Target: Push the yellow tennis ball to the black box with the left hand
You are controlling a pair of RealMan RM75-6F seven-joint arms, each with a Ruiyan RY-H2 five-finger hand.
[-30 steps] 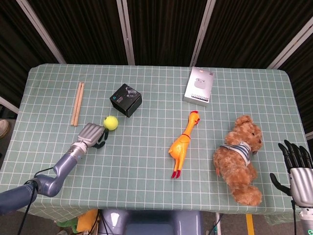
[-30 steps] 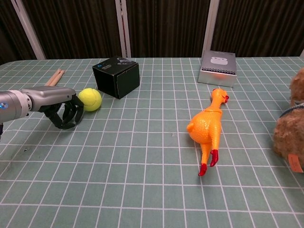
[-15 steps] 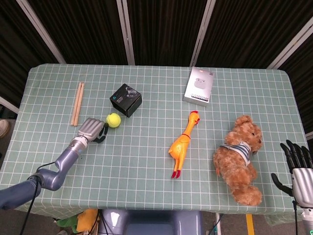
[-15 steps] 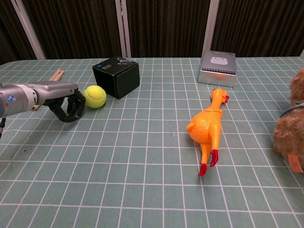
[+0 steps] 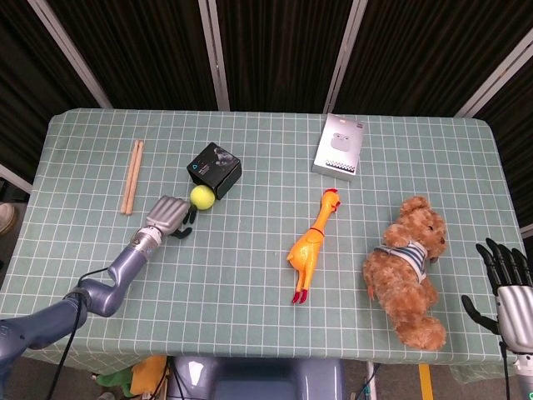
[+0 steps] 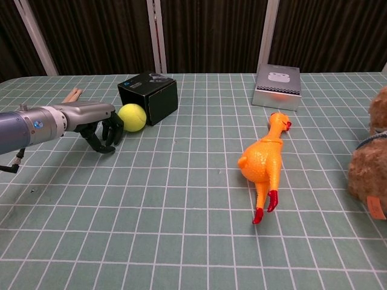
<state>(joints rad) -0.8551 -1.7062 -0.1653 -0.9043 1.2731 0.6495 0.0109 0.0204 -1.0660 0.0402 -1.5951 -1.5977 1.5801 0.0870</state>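
Fuzzy yellow tennis ball [image 5: 201,196] touches the black cardboard box [image 5: 214,170]; left hand [image 5: 169,215], fingers curled, empty, presses against it in the left part of the table.

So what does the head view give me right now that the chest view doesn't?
Only the head view shows the right hand, open off the table's right edge, and the whole teddy bear. Both views show the black box's side faces, with the tennis ball against it. Both show the left hand behind the ball, the rubber chicken and the white box.
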